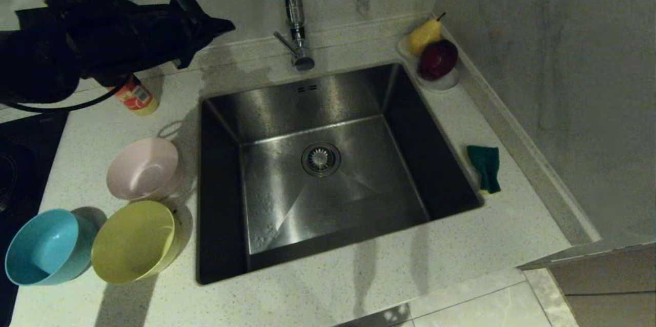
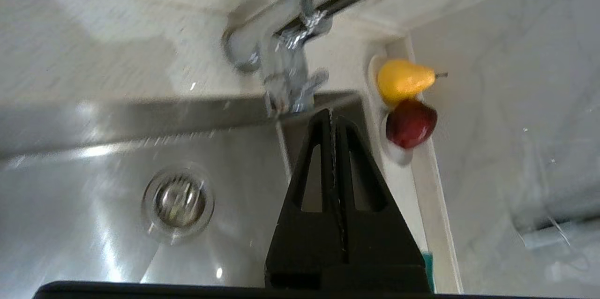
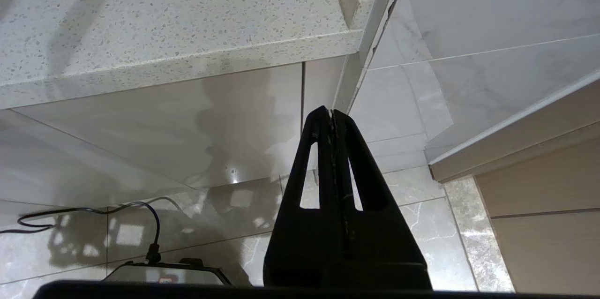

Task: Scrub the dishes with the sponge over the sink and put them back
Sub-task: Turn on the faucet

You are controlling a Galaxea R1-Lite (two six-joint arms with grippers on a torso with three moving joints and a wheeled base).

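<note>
Just three smooth round bowls [image 1: 138, 168] beside square steel sink [image 1: 328, 163].

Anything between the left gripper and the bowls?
Nothing visible. The left gripper, shut, hangs above the counter behind the pink bowl, yellow bowl and blue bowl. Only a small bottle stands under it, beside the path.

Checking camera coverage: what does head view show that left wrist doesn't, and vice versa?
Head only: pink bowl, yellow bowl and blue bowl on the counter left of the sink, plus a bottle. Left wrist only: the left gripper close up, shut and empty. Both: sink, drain, faucet, pear, apple, sponge.
</note>
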